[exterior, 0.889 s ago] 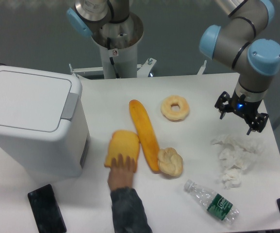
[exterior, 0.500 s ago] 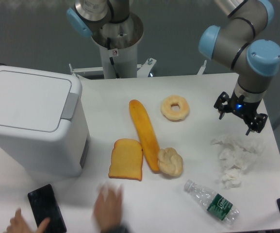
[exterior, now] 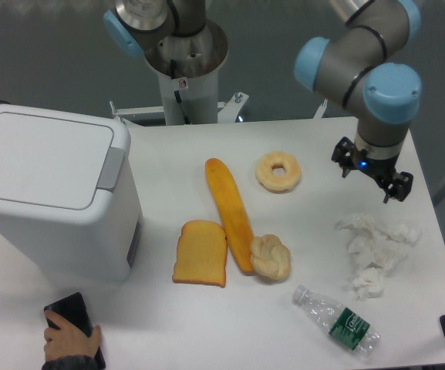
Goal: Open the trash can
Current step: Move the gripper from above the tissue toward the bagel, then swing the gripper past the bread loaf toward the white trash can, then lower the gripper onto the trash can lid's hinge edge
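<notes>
The large white boxy plastic trash can (exterior: 48, 193) sat at the left edge of the white table (exterior: 299, 308), its flat lid down and flush, with the grey push-button tab (exterior: 112, 168) on the lid's right side, facing the middle of the table. From where I stood that tab looked like the thing to press, and it was turned the handy way for an arm coming in from the right.

The arm's black two-finger gripper (exterior: 371, 169) hung over the far right of the table, well apart from the trash can, pointing down, with its fingers spread and nothing between them. It was above bare table, just beyond the heap of crumpled white tissue (exterior: 375, 248). I judged the opening as not yet begun, since the whole spread of food lay between gripper and bin.

That spread ran across the middle: a pale glazed ring doughnut (exterior: 278, 171) towards the far side, a long orange baguette (exterior: 230, 213) lying near-to-far, a slice of toast (exterior: 201, 253) just left of it, and a knotted bread roll (exterior: 270, 257) touching the baguette's near end. A clear plastic water bottle with a green label (exterior: 336, 318) lay on its side near the right front edge.

At the near left corner a person's hand (exterior: 66, 347) rested on a black phone (exterior: 74, 324), probably to keep it out of the way.
</notes>
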You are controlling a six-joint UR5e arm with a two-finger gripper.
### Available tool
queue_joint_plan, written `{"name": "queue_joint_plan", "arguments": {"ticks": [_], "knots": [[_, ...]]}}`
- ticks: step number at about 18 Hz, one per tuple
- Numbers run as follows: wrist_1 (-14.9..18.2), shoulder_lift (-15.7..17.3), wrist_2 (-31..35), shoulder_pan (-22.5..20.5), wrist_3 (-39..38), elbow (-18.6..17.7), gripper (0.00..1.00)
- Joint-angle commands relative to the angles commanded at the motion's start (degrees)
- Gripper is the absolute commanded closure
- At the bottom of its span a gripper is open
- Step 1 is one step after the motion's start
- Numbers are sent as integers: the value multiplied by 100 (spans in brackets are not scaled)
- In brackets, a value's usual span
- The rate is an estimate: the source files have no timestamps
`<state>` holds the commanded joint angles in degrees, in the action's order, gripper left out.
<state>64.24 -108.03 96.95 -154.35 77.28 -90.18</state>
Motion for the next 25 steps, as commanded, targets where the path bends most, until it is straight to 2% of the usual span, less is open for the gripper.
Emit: {"name": "queue_joint_plan", "arguments": {"ticks": [1, 3, 8, 9, 10, 15, 19, 25], "knots": [[79, 97, -70, 114, -220, 0, 0], [211, 255, -254, 395, -694, 0, 9], [589, 817, -1159, 783, -2004, 0, 39], [607, 879, -1291, 914, -2215, 0, 49], [599, 932, -1397, 1089, -2469, 0, 64], [546, 1205, -1915, 1609, -3805, 53, 87], [537, 1336, -2136, 2022, -4598, 193, 98], [511, 1547, -2400, 2461, -5003, 185, 98]]}}
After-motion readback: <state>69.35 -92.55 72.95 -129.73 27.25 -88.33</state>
